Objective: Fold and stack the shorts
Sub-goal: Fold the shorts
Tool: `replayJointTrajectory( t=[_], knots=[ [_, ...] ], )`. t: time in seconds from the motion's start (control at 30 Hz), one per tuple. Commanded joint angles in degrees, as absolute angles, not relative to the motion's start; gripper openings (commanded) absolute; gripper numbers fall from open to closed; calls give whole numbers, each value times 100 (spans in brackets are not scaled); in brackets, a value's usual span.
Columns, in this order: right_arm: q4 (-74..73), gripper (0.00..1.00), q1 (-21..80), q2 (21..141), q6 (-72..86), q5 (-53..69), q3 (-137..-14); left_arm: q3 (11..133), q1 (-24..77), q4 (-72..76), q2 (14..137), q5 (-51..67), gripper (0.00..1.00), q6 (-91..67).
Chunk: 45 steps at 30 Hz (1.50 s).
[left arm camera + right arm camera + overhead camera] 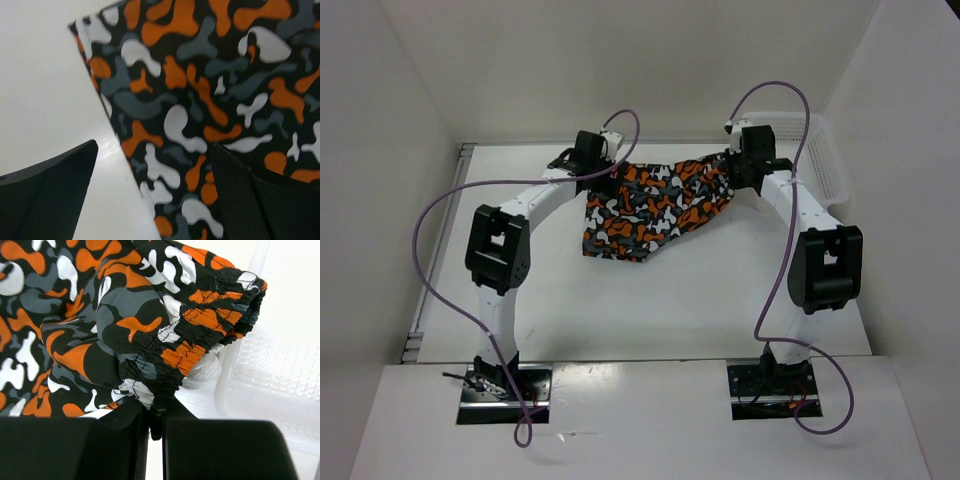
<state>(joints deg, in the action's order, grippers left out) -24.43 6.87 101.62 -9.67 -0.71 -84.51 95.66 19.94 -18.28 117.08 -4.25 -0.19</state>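
The shorts [655, 205], blotched in orange, black, grey and white, lie across the far middle of the table [620, 310]. They span the gap between the two wrists, with the broader part toward the left and one corner pointing to the near side. At the right end the elastic waistband [200, 347] is gathered into a bunched ridge. The right gripper [155, 427] pinches the cloth just under that ridge, its two black fingers pressed almost together with only a thin fold between them. The end of a white drawstring [202, 374] pokes out from beneath the gathered band, just beside the pinch. At the left end the left gripper [154, 150] is spread wide. One of its fingers [50, 192] is over bare table to the left of the cloth, the other is over the patterned fabric, and the straight edge of the shorts runs between them. Whether either finger touches the cloth cannot be told. Seen from that wrist the fabric looks smooth and flat. A white plastic mesh basket [828, 160] stands at the far right of the table against the right wall, just beside the right gripper and the bunched waistband. Both arms reach in from their bases at the near edge, elbows bent outward, and a purple cable [430, 260] loops loosely along each one.
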Motion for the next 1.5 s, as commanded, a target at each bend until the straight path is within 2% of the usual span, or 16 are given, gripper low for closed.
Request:
replayJointTrajectory(
  t=[0.0, 0.17, 0.4, 0.53, 0.7, 0.83, 0.93, 1.0, 1.1, 1.3, 1.43, 1.47],
  knots=[
    [-2048, 0, 729, 10045, -1370, -237, -8350, 10281, 2126, -1696, 12355, -11, 99, 0],
    [-1907, 0, 729, 10168, -1503, -457, -8411, 10853, 2530, -1758, 12997, 843, 99, 0],
    [-1907, 0, 729, 10397, -1503, -264, -8780, 11636, 3243, -1241, 13807, 475, 99, 0],
    [-1907, 0, 729, 10397, -1503, -264, -8780, 11479, 3357, -1063, 14097, 237, 99, 0],
    [-1846, 0, 729, 10450, -1441, -448, -8999, 11381, 3288, -1500, 13966, 360, 99, 0],
    [-1846, 0, 729, 10503, -1695, -554, -9246, 11602, 2972, -2091, 13231, 519, 99, 0],
    [-1741, 0, 782, 10503, -2064, -755, -9377, 11304, 2620, -2434, 12519, 773, 99, 0],
    [-1688, 0, 1036, 10503, -2441, -983, -9378, 10928, 2409, -2584, 12184, 512, 99, 0],
    [-1538, 0, 1352, 10503, -2811, -1221, -9273, 10242, 2146, -2356, 12067, -297, 99, 0],
    [-1433, 0, 2170, 10634, -3321, -1547, -9220, 8869, 1802, -2004, 11953, -388, 99, 0],
    [-1380, 0, 2915, 10845, -3674, -1811, -9220, 8508, 1740, -1934, 12015, -177, 90, 0],
    [-1380, 0, 3031, 10846, -3735, -1811, -9220, 8508, 1740, -1934, 12084, -176, 80, 0]
  ],
)
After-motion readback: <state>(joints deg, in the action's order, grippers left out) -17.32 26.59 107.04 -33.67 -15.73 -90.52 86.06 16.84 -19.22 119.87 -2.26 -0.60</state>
